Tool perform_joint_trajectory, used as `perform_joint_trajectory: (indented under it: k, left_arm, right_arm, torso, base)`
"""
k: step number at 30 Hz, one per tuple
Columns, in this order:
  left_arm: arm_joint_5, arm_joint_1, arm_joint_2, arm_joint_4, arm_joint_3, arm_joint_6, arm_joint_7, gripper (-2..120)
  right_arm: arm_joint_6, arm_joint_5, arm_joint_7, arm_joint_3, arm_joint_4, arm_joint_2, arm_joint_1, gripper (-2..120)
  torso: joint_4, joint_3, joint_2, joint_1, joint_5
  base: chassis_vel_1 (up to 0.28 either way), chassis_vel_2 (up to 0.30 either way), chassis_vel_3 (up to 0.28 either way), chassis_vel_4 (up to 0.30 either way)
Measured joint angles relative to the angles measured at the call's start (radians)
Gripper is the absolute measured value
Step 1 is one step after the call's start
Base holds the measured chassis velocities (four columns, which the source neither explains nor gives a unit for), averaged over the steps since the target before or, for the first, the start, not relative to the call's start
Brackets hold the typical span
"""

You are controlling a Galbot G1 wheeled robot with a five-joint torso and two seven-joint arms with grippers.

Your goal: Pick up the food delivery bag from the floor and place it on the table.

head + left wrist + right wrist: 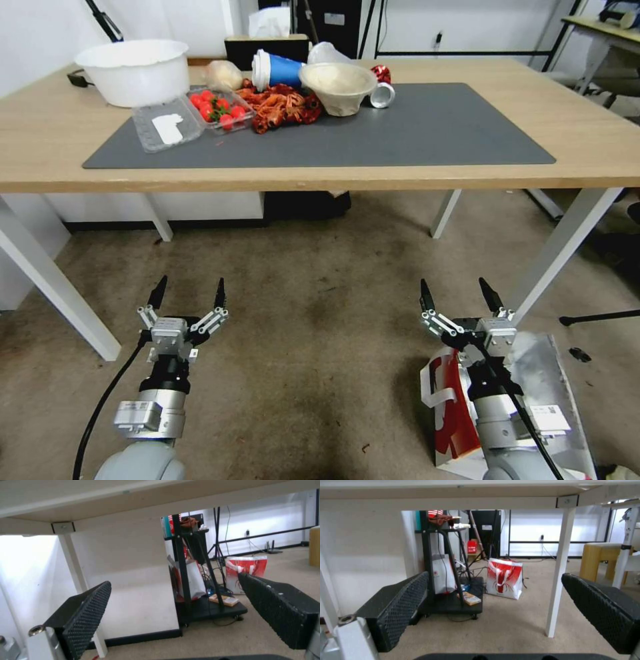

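The food delivery bag [541,375] lies tipped on the floor [313,333] at the near right, its silver lining open upward and its red side and a white strap on the left. My right arm crosses over it. The right gripper [455,290] is open just beyond the bag's far edge, holding nothing, and faces under the table [600,147] in its wrist view [495,575]. My left gripper [191,287] hangs open and empty over bare floor at the near left, also aimed under the table [173,580].
A dark grey mat [427,127] covers the tabletop, with a white tub [133,70], tomato box [219,110], crayfish pile [283,107], blue cup [277,69] and paper bowl [338,87] at its far left. White legs [567,247] [60,293] flank the floor. Beyond stand a black cart [453,580] and a red-white lobster bag [504,581].
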Motion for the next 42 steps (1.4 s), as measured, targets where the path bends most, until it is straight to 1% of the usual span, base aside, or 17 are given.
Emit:
perform_joint_trajectory:
  k: [5, 7, 12, 15, 19, 21, 22, 25, 28, 29, 32, 34, 36, 39, 42]
  left_arm:
    - [0.0, 0.0, 0.0, 0.0, 0.0, 0.0, 0.0, 96]
    - [0.0, -0.001, 0.0, 0.001, 0.002, 0.001, 0.001, 96]
    - [0.001, -0.002, -0.001, 0.005, 0.004, 0.001, 0.001, 96]
    - [0.001, -0.004, -0.001, 0.008, 0.005, 0.001, 0.001, 96]
    - [0.001, -0.005, -0.002, 0.009, 0.005, 0.001, 0.001, 96]
    - [0.001, -0.006, -0.002, 0.012, 0.006, 0.001, 0.001, 96]
    - [0.001, -0.006, -0.002, 0.012, 0.006, 0.001, 0.001, 96]
    - [0.001, -0.01, -0.003, 0.021, 0.012, 0.002, 0.001, 96]
    - [0.001, -0.011, -0.003, 0.025, 0.014, 0.002, 0.001, 96]
    - [0.001, -0.011, -0.003, 0.025, 0.015, 0.002, 0.001, 96]
    - [0.0, -0.012, -0.003, 0.025, 0.015, 0.002, 0.001, 96]
    - [0.0, -0.012, -0.003, 0.021, 0.013, 0.002, 0.001, 96]
    - [0.0, -0.012, -0.002, 0.021, 0.013, 0.002, 0.001, 96]
    - [-0.001, -0.013, -0.003, 0.017, 0.01, 0.002, 0.002, 96]
    - [-0.001, -0.011, -0.004, 0.016, 0.01, 0.002, 0.002, 96]
  right_arm:
    - [0.0, 0.001, 0.0, 0.0, -0.003, 0.0, 0.001, 100]
    - [0.004, 0.001, -0.002, 0.0, -0.012, -0.001, -0.001, 100]
    - [0.006, 0.001, -0.003, 0.001, -0.02, -0.001, 0.001, 100]
    - [0.006, 0.001, -0.003, 0.001, -0.025, -0.001, 0.004, 100]
    - [0.006, 0.002, -0.003, 0.001, -0.025, 0.0, 0.005, 100]
    - [0.006, 0.004, -0.003, 0.001, -0.026, -0.001, 0.006, 100]
    - [0.006, 0.004, -0.003, 0.001, -0.026, -0.001, 0.006, 100]
    - [0.008, 0.004, -0.003, 0.002, -0.034, 0.0, 0.006, 100]
    - [0.009, 0.004, -0.003, 0.002, -0.038, 0.002, 0.006, 100]
    - [0.009, 0.004, -0.003, 0.002, -0.039, 0.003, 0.007, 100]
    - [0.009, 0.004, -0.003, 0.003, -0.039, 0.003, 0.007, 100]
    - [0.009, 0.004, -0.002, 0.003, -0.036, 0.002, 0.007, 100]
    - [0.009, 0.004, -0.002, 0.003, -0.036, 0.001, 0.007, 100]
    - [0.009, 0.004, -0.002, 0.003, -0.033, 0.001, 0.006, 100]
    - [0.009, 0.004, -0.002, 0.003, -0.029, 0.001, 0.006, 100]
  torso:
    - [0.0, -0.009, -0.012, -0.004, 0.0]
    - [0.0, -0.023, -0.029, -0.006, 0.0]
    - [0.0, -0.035, -0.044, -0.009, 0.0]
    - [0.0, -0.049, -0.059, -0.011, 0.0]
    - [0.0, -0.056, -0.069, -0.013, -0.0001]
    - [0.0, -0.069, -0.083, -0.015, -0.0001]
    - [0.0, -0.069, -0.083, -0.015, -0.0001]
    - [0.0, -0.083, -0.099, -0.016, -0.0001]
    - [0.0, -0.09, -0.107, -0.017, -0.0001]
    - [0.0, -0.096, -0.115, -0.018, 0.0]
    - [0.0, -0.104, -0.122, -0.019, 0.0]
    - [0.0, -0.115, -0.135, -0.02, -0.0001]
    - [0.0, -0.118, -0.138, -0.02, 0.0]
    - [0.0, -0.131, -0.152, -0.021, -0.0001]
    - [0.0, -0.133, -0.163, -0.023, 0.0]
  base:
    - [0.0, 0.0, 0.0, 0.0]
    - [0.0, 0.0, 0.0, 0.0]
    - [0.0, 0.0, 0.0, 0.0]
    - [0.0, 0.0, 0.0, 0.0]
    - [0.0, 0.0, 0.0, 0.0]
    - [0.0, 0.0, 0.0, 0.0]
    - [0.0, 0.0, 0.0, 0.0]
    - [0.0, 0.0, 0.0, 0.0]
    - [0.0, 0.0, 0.0, 0.0]
    - [0.0, 0.0, 0.0, 0.0]
    - [0.0, 0.0, 0.0, 0.0]
    - [0.0, 0.0, 0.0, 0.0]
    - [0.0, 0.0, 0.0, 0.0]
    - [0.0, 0.0, 0.0, 0.0]
    - [0.0, 0.0, 0.0, 0.0]
